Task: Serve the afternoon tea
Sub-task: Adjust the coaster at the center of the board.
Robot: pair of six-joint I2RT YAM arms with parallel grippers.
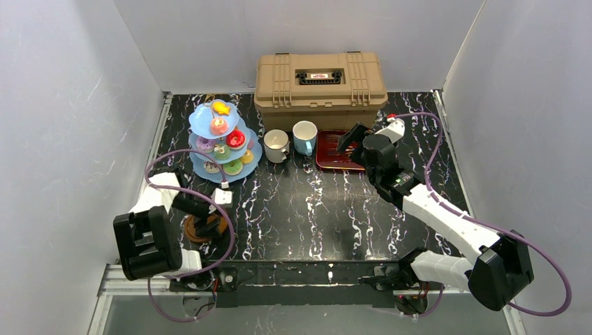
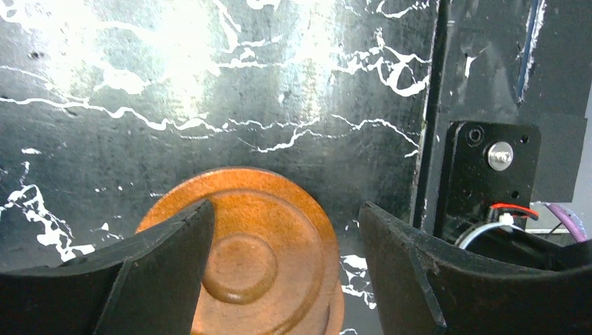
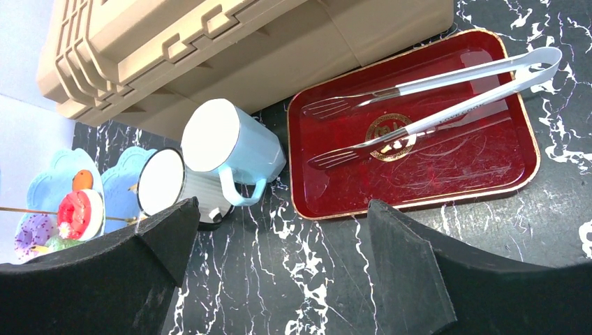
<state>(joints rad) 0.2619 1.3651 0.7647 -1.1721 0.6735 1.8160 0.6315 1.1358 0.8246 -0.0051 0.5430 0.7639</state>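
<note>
Glossy black table (image 1: pixel 314 209) — left gripper (image 2: pixel 285 209) spread over the flat saucer (image 2: pixel 244 269), right gripper (image 3: pixel 280 206) gaping, empty; we could pinch off-centre and skid it instead of lifting.

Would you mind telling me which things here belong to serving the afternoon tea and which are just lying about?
For the tea: cake stand, toy donuts and cakes, white mug, blue mug, brown saucer, red tray, tongs.
Lying about: toolbox.
</note>
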